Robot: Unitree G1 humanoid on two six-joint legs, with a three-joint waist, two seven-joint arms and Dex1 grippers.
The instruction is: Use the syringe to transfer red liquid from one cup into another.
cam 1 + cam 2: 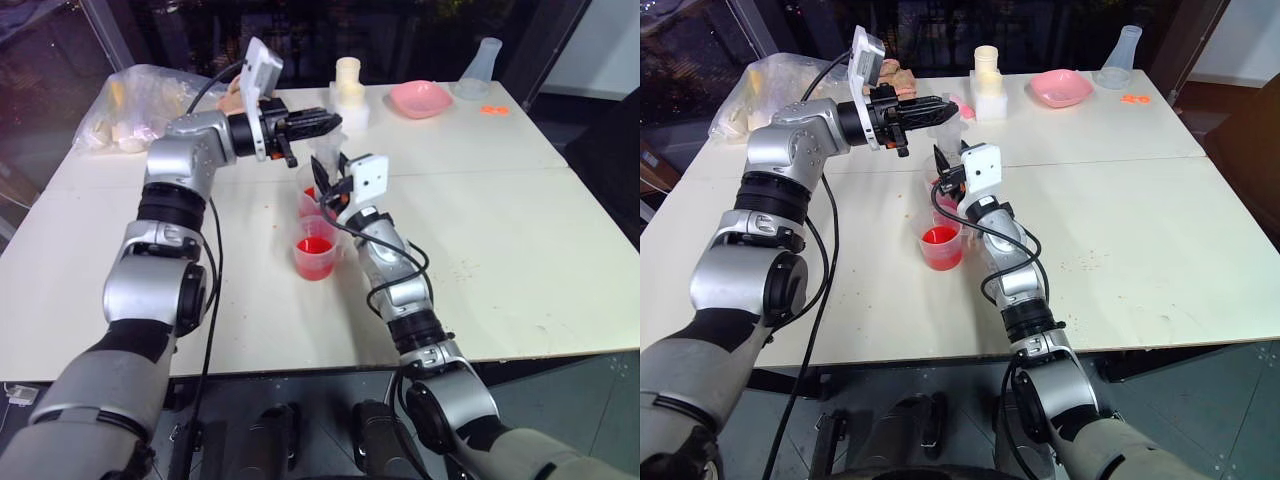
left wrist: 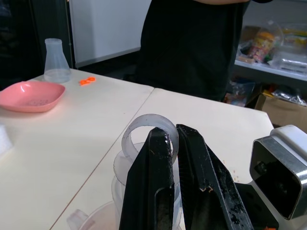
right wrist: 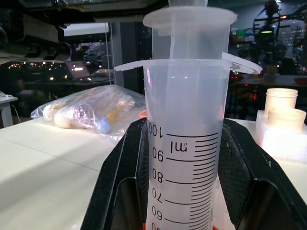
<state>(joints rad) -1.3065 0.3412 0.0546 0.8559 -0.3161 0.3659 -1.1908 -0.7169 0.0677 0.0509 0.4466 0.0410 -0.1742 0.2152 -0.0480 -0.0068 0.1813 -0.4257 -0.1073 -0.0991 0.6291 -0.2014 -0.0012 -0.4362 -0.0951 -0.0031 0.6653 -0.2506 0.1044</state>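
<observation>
The syringe point(image 1: 327, 160) stands upright over the two cups, its clear scaled barrel point(image 3: 184, 143) empty as far as it shows, its white plunger pushed almost fully in. My left gripper point(image 2: 172, 139) is shut on the plunger's top ring point(image 2: 146, 129). My right gripper point(image 3: 184, 191) is shut on the barrel, one black finger point(image 3: 120, 177) on each side. The syringe's lower end reaches into the far cup point(image 1: 308, 203), which shows some red liquid; the tip is hidden. The near cup point(image 1: 313, 257) holds red liquid point(image 1: 939, 240).
At the back of the white table point(image 1: 500, 230) are a pink bowl point(image 1: 420, 97), a clear flask point(image 1: 480, 65), white containers point(image 1: 348, 90), small orange bits point(image 1: 493, 109) and a plastic bag point(image 1: 140, 110). A person in black point(image 2: 192, 43) stands beyond the table.
</observation>
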